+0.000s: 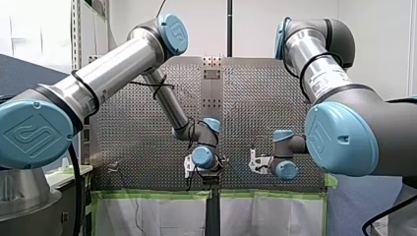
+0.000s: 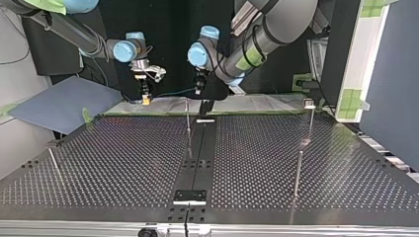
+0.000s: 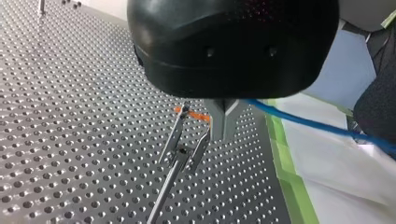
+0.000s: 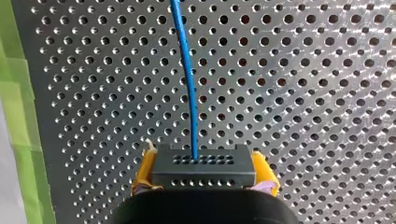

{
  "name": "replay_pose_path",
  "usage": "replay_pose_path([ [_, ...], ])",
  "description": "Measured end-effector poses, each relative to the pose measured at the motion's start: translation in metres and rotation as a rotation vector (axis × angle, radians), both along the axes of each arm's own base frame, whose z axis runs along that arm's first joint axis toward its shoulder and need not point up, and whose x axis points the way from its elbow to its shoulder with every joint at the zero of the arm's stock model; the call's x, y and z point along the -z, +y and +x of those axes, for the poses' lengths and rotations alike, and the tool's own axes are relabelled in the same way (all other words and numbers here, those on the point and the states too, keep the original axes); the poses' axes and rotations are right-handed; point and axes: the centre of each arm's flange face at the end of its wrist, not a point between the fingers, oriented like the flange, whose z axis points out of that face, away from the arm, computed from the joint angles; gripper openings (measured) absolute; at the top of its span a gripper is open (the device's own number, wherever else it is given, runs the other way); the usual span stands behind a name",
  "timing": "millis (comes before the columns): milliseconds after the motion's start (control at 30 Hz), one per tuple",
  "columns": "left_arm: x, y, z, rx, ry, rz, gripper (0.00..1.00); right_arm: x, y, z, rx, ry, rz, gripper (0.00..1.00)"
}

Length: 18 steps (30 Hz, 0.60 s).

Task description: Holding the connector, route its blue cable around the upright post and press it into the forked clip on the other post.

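In the right wrist view, my right gripper (image 4: pixel 204 167) is shut on the black connector (image 4: pixel 204 177), which sits between its yellow pads (image 4: pixel 145 169). The blue cable (image 4: pixel 187 79) runs out of the connector, away over the perforated plate. My left gripper (image 3: pixel 222 135) has its metal fingers shut on the blue cable (image 3: pixel 317 125), which trails off to one side. A thin post with a forked clip (image 3: pixel 186 145) stands just beside those fingers, the cable outside the fork. In the top view, the cable (image 2: pixel 173 93) spans between my right gripper (image 2: pixel 145 98) and my left gripper (image 2: pixel 199 88).
An upright post (image 2: pixel 188 121) stands near the table's (image 2: pixel 123 163) far edge by the left gripper. More posts rise at the top view's right (image 2: pixel 298 173), far right (image 2: pixel 311 118) and left (image 2: pixel 53 162). Green tape (image 3: pixel 285 163) lines the plate's edge.
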Motion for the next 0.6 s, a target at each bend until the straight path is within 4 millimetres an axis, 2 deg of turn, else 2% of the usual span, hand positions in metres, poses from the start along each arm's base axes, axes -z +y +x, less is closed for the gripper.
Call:
replay_pose_path([
  [267,0.011,0.005,0.010,-0.016,0.018,0.008,0.00,-0.005,-0.008,0.002,0.001,-0.007,-0.016,0.06],
  [600,0.004,0.008,0.032,-0.032,0.018,-0.001,0.00,-0.009,-0.019,-0.001,0.006,-0.006,-0.026,0.06],
])
